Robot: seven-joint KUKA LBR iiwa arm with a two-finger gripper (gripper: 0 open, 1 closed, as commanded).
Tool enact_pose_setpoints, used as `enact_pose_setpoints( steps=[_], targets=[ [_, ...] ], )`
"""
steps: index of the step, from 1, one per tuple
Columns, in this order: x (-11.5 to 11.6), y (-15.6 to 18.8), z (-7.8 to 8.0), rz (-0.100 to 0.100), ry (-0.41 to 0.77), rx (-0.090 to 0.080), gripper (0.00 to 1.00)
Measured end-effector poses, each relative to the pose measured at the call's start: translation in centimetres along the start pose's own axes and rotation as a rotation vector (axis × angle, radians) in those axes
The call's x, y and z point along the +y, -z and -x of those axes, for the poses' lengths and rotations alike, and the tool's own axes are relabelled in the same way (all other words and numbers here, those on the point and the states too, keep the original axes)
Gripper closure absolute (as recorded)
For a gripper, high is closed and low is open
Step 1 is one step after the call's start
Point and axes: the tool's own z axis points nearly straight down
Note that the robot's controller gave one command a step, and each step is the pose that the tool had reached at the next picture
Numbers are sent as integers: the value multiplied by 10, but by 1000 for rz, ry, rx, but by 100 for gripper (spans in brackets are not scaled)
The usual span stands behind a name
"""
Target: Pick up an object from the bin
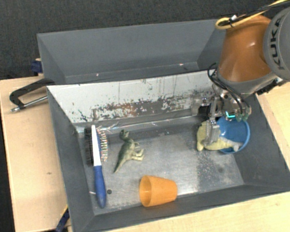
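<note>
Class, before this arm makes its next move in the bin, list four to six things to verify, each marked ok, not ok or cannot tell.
1. The gripper is over a thing: it is above the blue round thing at the right of the bin; ok.
2. That thing lies free: a pale yellow thing lies against its left side; not ok.
3. Anything already held: cannot tell.
4. The orange cup, green dinosaur and brush lie clear of the gripper: ok.

The grey bin [182, 155] I reach into carries a blue-handled brush [98, 173] by its left wall, a green toy dinosaur [126, 153] beside it, an orange cup [157, 190] tipped over at the front, and a blue round thing [237, 134] touching a pale lump [207, 137] at right
</note>
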Motion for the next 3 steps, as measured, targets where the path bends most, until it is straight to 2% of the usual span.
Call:
enact_pose_setpoints(
  steps=[1,2,3],
  targets=[
    [-28,-60,-21,-1,283,-3,0],
    [-27,-58,-19,-2,285,-8,100],
    [-21,110,-19,-7,319,-22,100]
  ],
)
